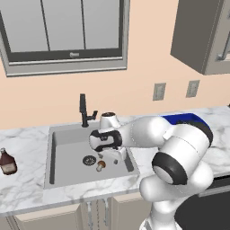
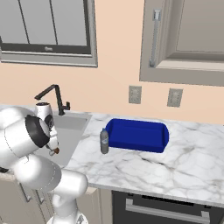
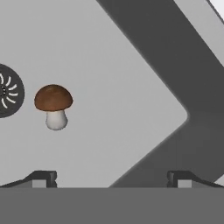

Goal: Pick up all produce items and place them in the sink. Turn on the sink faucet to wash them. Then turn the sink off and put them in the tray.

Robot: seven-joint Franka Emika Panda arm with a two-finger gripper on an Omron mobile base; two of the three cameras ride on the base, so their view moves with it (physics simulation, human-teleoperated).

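A small mushroom (image 3: 54, 105) with a brown cap and pale stem lies on the sink floor right beside the round drain (image 3: 6, 91). From the left base view the mushroom (image 1: 101, 165) sits near the front of the grey sink (image 1: 63, 139). My gripper (image 1: 111, 159) hangs inside the basin just to the mushroom's right, above the floor. Its dark fingertips (image 3: 41, 178) stand wide apart and open, with nothing between them. The black faucet (image 1: 84, 111) stands at the basin's back rim. The blue tray (image 2: 138, 134) rests on the counter right of the sink.
A brown glass bottle (image 1: 6, 161) stands on the marble left of the sink. A grey bottle (image 2: 104, 141) stands between sink and tray. The basin's sloped right wall (image 3: 175, 78) is close to the hand. Wall outlets and cabinets are above the counter.
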